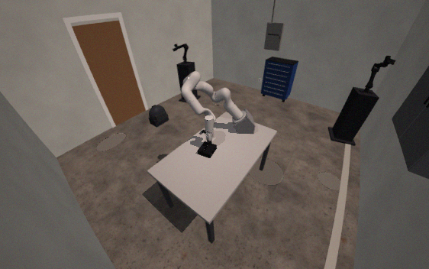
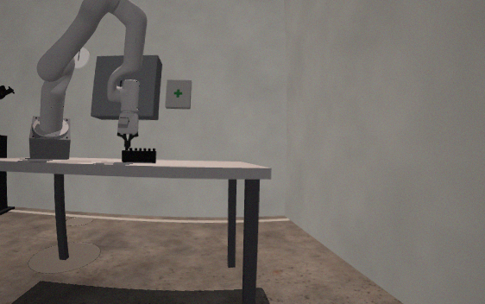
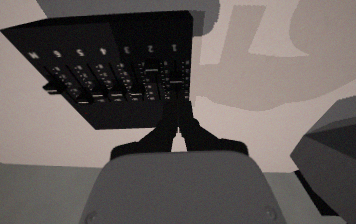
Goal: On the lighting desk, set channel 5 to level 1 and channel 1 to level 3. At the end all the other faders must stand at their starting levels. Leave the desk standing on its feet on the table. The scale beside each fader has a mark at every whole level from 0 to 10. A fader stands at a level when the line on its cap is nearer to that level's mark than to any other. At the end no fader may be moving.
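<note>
Top view: the desk (image 1: 207, 149) sits just left of the frame's centre, on the upper half of the table (image 1: 229, 179). The arm (image 1: 206, 97) reaches down from its base at the table's upper edge, and the gripper (image 1: 208, 140) hangs over the desk's upper end. The faders are too small to read here.

Exterior view: the desk (image 2: 138, 155) stands level on the table (image 2: 173, 168), left of centre. The gripper (image 2: 127, 146) points straight down at the desk's left end, its tip at about cap height. Whether it touches a cap I cannot tell.

Wrist view: the desk (image 3: 100, 55) fills the upper left, with channel numbers along its top edge. The fingers are pressed together with nothing between them, forming a single blunt poker. Their tip sits at the lower end of the rightmost slots, below the channel 1 cap (image 3: 176, 81). That cap stands higher in its slot than most of its neighbours.

Judgement: the step is nudging channel 1. Push along the slot only, slowly, keeping the tip narrow so channel 2 stays untouched. Press lightly downward so the desk neither slides nor tips. Stop at the third mark, then lift straight up.
</note>
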Controlling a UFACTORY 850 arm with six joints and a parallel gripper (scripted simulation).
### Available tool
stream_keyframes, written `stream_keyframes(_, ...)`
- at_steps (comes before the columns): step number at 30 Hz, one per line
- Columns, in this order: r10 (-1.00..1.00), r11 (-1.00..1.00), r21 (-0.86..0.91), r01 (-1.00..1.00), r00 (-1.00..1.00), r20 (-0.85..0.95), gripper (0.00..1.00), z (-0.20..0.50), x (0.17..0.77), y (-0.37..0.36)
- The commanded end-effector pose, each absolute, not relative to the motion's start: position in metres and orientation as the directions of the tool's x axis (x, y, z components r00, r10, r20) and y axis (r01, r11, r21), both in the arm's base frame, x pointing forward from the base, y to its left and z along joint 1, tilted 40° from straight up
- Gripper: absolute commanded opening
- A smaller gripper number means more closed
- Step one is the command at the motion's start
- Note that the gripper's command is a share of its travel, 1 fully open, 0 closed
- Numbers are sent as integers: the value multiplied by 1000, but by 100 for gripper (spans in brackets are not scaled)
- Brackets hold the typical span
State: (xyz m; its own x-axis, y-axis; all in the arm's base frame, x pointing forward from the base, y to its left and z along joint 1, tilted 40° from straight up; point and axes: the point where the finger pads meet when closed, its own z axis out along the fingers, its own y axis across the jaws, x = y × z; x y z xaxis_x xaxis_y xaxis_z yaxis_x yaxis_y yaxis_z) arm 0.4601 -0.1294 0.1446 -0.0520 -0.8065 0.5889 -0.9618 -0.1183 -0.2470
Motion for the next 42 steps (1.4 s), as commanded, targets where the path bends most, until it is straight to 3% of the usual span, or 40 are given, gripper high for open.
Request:
stream_keyframes(1,-807,-119,-248,-962,-52,589,0,152,458,-124)
stream_keyframes(27,-807,-119,-248,-962,-52,589,0,172,452,-109)
stream_keyframes(31,-806,-119,-248,-961,-53,590,0,175,470,-105)
stream_keyframes(34,-806,-119,-248,-961,-53,590,0,181,519,-94)
stream_keyframes(42,-807,-119,-248,-961,-52,588,0,182,537,-90)
